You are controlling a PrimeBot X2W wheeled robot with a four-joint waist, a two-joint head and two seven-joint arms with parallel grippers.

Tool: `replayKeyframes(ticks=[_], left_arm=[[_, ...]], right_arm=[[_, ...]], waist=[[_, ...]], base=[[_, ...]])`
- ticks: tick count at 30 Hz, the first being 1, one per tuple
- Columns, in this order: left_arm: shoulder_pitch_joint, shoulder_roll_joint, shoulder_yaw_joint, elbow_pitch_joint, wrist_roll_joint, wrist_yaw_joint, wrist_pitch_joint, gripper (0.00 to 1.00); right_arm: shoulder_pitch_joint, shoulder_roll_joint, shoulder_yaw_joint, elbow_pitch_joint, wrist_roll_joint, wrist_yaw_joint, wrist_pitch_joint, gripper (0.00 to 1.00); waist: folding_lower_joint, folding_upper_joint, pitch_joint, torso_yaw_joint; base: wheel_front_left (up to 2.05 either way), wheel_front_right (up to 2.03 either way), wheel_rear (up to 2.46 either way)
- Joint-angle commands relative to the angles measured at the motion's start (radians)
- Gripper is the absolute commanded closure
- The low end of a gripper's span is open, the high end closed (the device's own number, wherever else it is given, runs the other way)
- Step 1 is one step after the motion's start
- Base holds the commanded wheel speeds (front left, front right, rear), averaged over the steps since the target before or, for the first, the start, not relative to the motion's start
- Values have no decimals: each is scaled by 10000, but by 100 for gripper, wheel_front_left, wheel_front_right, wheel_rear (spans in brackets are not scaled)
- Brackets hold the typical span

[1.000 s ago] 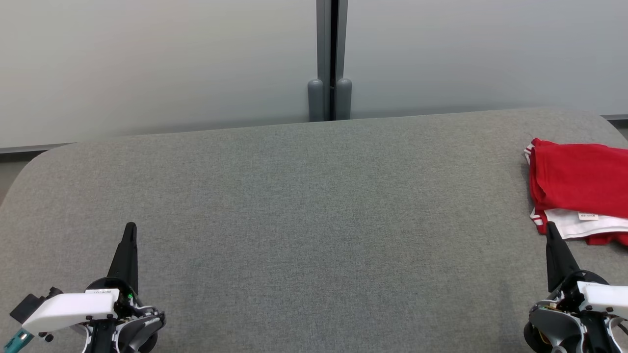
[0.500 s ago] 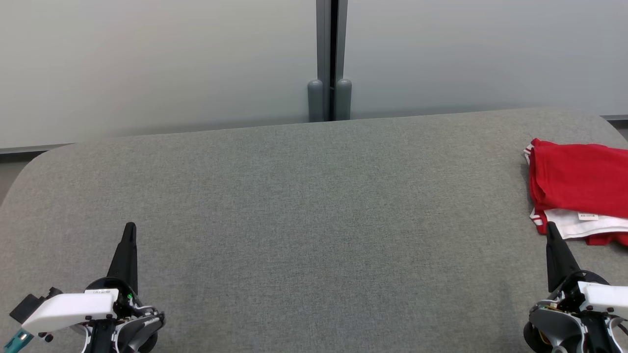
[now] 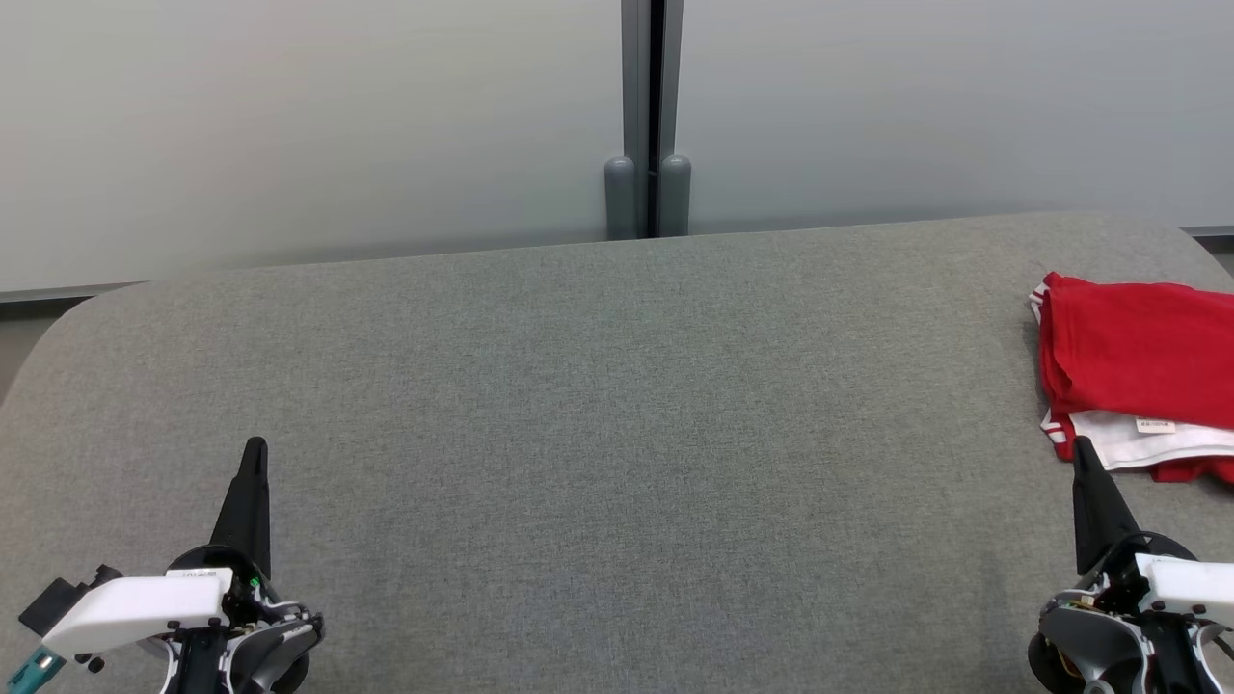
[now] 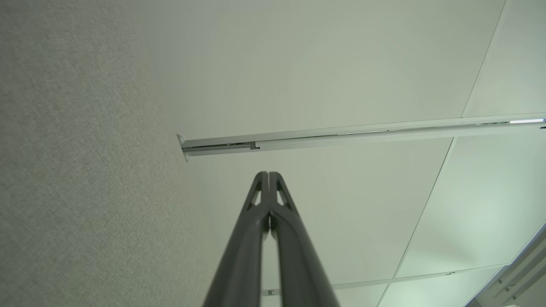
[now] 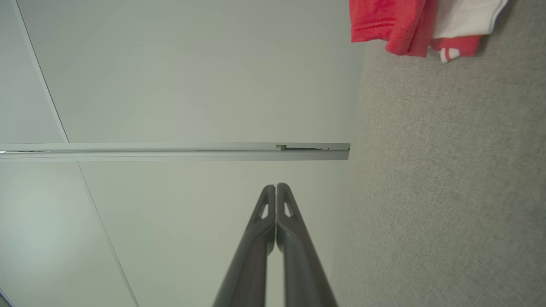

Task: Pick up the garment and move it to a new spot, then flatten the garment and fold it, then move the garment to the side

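The garment (image 3: 1138,357), red with white trim and a white inner layer, lies folded at the far right of the grey fabric surface (image 3: 598,414), partly cut off by the head view's right edge. In the right wrist view the garment (image 5: 392,23) shows at the top right. My right gripper (image 3: 1082,445) is shut and empty, its tip just in front of the garment's near left corner. My left gripper (image 3: 255,446) is shut and empty at the lower left, far from the garment. Both wrist views show the fingertips pressed together: left gripper (image 4: 268,174), right gripper (image 5: 276,186).
Pale wall panels stand behind the surface, with a grey vertical post (image 3: 649,116) at the middle. The surface has rounded corners at the back left and back right. A wide bare stretch of grey fabric lies between the two grippers.
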Motion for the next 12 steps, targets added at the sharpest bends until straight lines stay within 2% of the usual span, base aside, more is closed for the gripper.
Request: replayKeyframes(ticks=[1,12], left_arm=[[-122,38,36,12,0,-76,8,100],[-123,32,45,12,9,-74,12,100]], right_arm=[[-63,-22,-39,5,-55,4,59,100],[-68,-5,-66,7,-62,4,73,100]], waist=[[0,-1,0,0],[0,-1,0,0]], base=[[0,0,0],[0,0,0]])
